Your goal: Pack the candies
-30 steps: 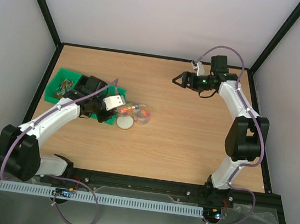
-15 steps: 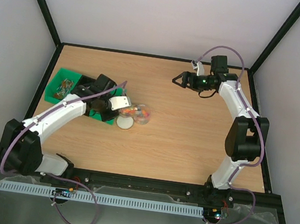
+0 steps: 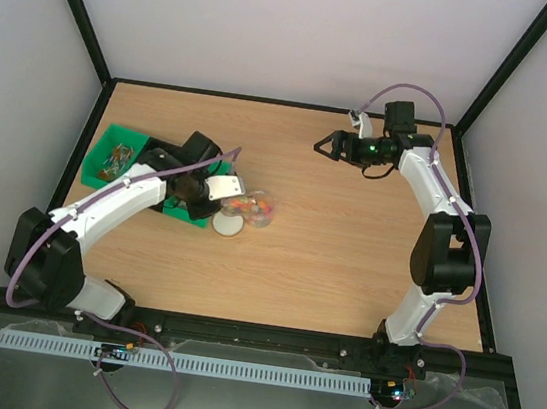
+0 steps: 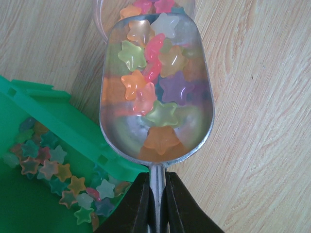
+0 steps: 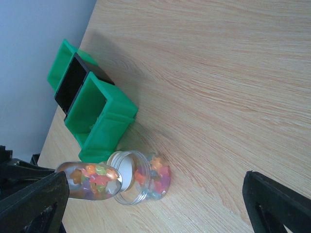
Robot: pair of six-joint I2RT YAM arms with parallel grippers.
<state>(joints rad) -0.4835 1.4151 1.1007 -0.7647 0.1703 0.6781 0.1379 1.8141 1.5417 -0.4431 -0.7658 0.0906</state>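
Observation:
The candies are small translucent stars of mixed colours. A heap of them (image 4: 150, 82) fills the shiny metal scoop (image 4: 156, 141), and my left gripper (image 4: 158, 180) is shut on the scoop's handle. The scoop's tip hangs over the mouth of the clear jar (image 5: 143, 177), which stands on the table with candies (image 5: 158, 177) at its bottom. More candies (image 4: 48, 165) lie in the green tray (image 4: 58, 109) beside it. From above, the left gripper (image 3: 205, 187) sits just left of the jar (image 3: 255, 205). Far off at the back right, my right gripper (image 3: 323, 147) is open and holds nothing.
A round white lid (image 3: 228, 224) lies on the table just in front of the jar. The green tray (image 3: 116, 156) stands at the left, with a black compartment (image 5: 73, 87) between its green bins. The enclosure's walls stand close on the left, right and back.
My left arm has moved a little to the right, carrying the loaded scoop closer to the jar's mouth. The right arm has stayed still.

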